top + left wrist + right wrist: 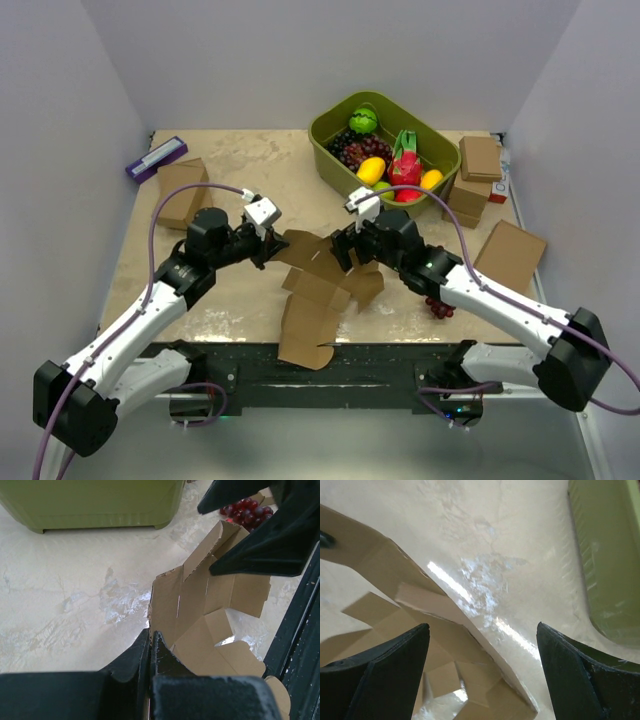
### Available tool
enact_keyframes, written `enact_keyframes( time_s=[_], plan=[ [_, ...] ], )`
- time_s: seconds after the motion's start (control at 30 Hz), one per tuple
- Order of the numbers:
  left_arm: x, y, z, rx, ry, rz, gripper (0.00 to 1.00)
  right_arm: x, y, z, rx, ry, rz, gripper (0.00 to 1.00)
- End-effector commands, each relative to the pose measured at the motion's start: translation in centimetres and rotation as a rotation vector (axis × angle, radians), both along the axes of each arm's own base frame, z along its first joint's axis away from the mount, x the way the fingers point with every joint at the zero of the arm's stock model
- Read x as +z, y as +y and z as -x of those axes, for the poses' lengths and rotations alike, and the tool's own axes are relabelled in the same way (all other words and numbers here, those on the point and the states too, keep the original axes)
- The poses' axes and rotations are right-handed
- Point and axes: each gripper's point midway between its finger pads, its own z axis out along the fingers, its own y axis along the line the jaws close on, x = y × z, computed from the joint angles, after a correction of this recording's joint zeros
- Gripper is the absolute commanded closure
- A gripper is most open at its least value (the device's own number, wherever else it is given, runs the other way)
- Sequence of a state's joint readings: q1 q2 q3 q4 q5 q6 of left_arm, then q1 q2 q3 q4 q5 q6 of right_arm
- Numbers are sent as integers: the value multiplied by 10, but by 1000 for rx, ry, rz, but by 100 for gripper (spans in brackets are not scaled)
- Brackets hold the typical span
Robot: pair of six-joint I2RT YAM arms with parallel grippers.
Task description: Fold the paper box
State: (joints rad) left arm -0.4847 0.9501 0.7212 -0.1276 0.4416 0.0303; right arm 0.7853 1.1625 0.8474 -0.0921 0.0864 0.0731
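The paper box (pixel 318 298) is a brown die-cut cardboard piece, half-folded, in the middle of the table and reaching the near edge. My left gripper (pixel 272 243) is shut on its left edge; in the left wrist view the pads (pixel 145 652) pinch the thin cardboard wall (pixel 172 605). My right gripper (pixel 345 250) is open over the box's upper right part. In the right wrist view its fingers (pixel 395 665) stand wide apart around a raised cardboard flap (pixel 445 625), not gripping it.
A green bin (pixel 383 150) with fruit stands at the back right. Ready-made brown boxes (pixel 476 178) are stacked to its right, a larger flat brown box (pixel 510 253) below them. Another brown box (pixel 180 190) and a purple item (pixel 155 158) lie back left. Grapes (pixel 440 307) lie beside the right arm.
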Motion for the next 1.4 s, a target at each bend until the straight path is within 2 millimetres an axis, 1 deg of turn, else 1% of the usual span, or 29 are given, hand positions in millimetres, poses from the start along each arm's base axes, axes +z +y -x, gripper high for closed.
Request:
enact_keyframes(
  time_s=[0.0, 0.1, 0.13, 0.2, 0.23, 0.3, 0.33, 0.43, 0.47, 0.5, 0.53, 0.57, 0.6, 0.63, 0.67, 0.7, 0.73, 0.77, 0.83, 0.87, 1.03, 1.07, 1.17, 1.3, 1.37],
  plan=[
    [14, -6, -1, -43, -56, 36, 100, -14, -3, -4, 41, -12, 128, 11],
    [13, -4, -3, -29, -54, 39, 100, -15, -1, -4, 49, -8, 129, 25],
    [12, -4, -5, -24, -51, 37, 100, -16, 0, -4, 57, -4, 130, 33],
    [9, -3, -7, -8, -42, 30, 100, -16, 3, -2, 75, 0, 126, 41],
    [6, -3, -8, -4, -33, 28, 100, -18, 3, -2, 80, 4, 131, 53],
    [4, -4, -10, -4, -26, 26, 100, -19, 6, 0, 102, 12, 131, 65],
    [2, -4, -11, -1, -15, 25, 100, -22, 8, 0, 111, 19, 137, 76],
    [0, -6, -12, -4, -6, 26, 100, -26, 10, 0, 131, 22, 158, 91],
    [-1, -5, -13, 2, -5, 24, 92, -29, 9, 0, 133, 28, 170, 94],
    [2, -5, -14, 7, -14, 23, 70, -29, 9, -1, 138, 25, 180, 97],
    [5, -4, -15, 8, -30, 19, 56, -27, 10, -1, 143, 27, 185, 100],
    [10, -3, -18, 19, -53, 24, 43, -29, 10, 0, 144, 35, 194, 100],
    [13, -3, -18, 22, -71, 32, 20, -29, 11, 1, 154, 37, 198, 100],
    [13, -3, -18, 19, -74, 34, 14, -25, 13, 1, 162, 34, 192, 100],
    [28, -10, -19, -17, -132, 75, 11, -27, 13, 2, 166, 41, 200, 100],
    [31, -13, -17, -37, -140, 86, 8, -27, 16, 5, 187, 45, 193, 100],
    [33, -16, -15, -59, -144, 95, 7, -24, 18, 6, 197, 43, 188, 100],
    [38, -21, -10, -101, -158, 111, 7, -26, 20, 10, 216, 57, 189, 100],
    [37, -25, -7, -134, -172, 117, 7, -24, 23, 13, 236, 65, 186, 100],
    [38, -27, -6, -148, -180, 122, 7, -25, 25, 18, 259, 77, 185, 100],
    [37, -33, -8, -177, -179, 120, 7, -26, 34, 27, 313, 111, 181, 100],
    [40, -36, -8, -192, -189, 130, 7, -26, 34, 29, 320, 117, 182, 100],
    [38, -43, -6, -230, -173, 140, 7, -24, 37, 32, 341, 123, 175, 100],
    [24, -55, 3, -295, -122, 135, 7, -22, 37, 33, 348, 125, 177, 100],
    [18, -58, 4, -309, -100, 123, 9, -20, 39, 33, 356, 126, 174, 100]
  ],
)
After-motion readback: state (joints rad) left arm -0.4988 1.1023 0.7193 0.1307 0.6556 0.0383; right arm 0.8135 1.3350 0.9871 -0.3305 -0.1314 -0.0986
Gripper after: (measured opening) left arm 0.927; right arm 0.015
